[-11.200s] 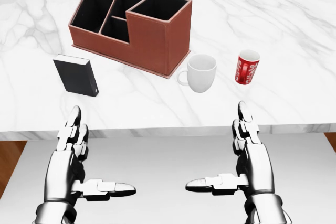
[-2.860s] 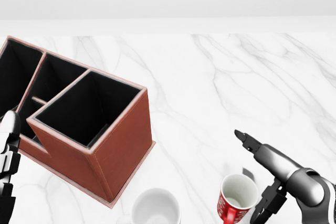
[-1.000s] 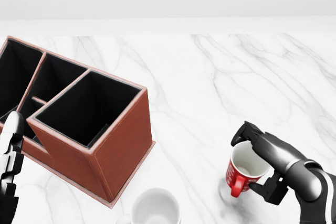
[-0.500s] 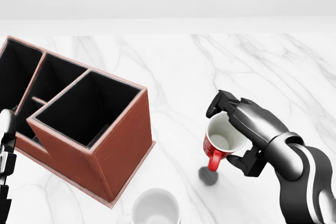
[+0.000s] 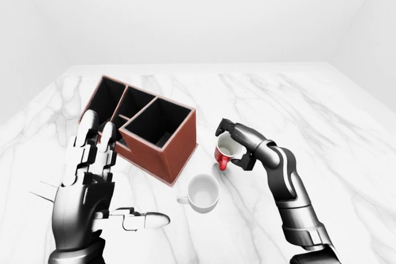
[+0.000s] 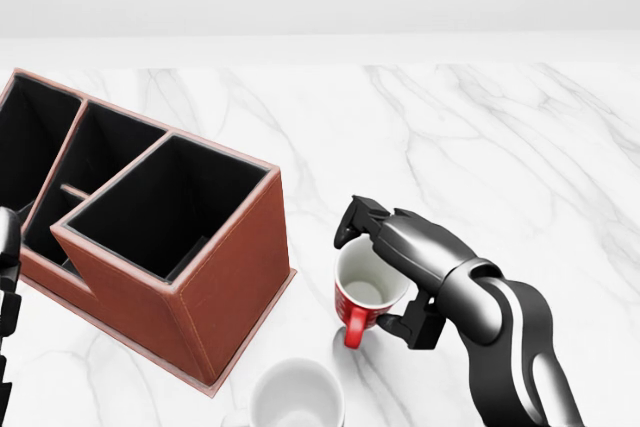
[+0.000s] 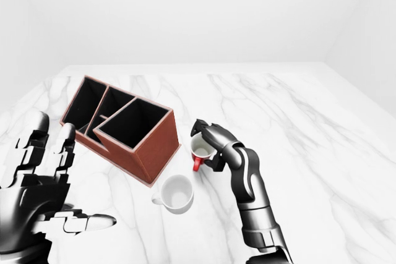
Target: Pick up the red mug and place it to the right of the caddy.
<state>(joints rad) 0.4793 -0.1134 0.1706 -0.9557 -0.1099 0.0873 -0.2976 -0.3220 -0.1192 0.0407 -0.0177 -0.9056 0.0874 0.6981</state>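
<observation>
Right robot hand (image 6: 400,277) carried red mug (image 6: 365,297) leftward, beside caddy (image 6: 180,247), fingers clamped

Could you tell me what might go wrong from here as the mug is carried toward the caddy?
Two risks, judged from this moment. The right hand grips the red ceramic mug at its rim only, tilted, with a shadow beneath it, so it may slip or land askew. The mug also hangs close to the brown leather caddy's right wall and near the white ceramic mug, so lowering it could knock either.
</observation>
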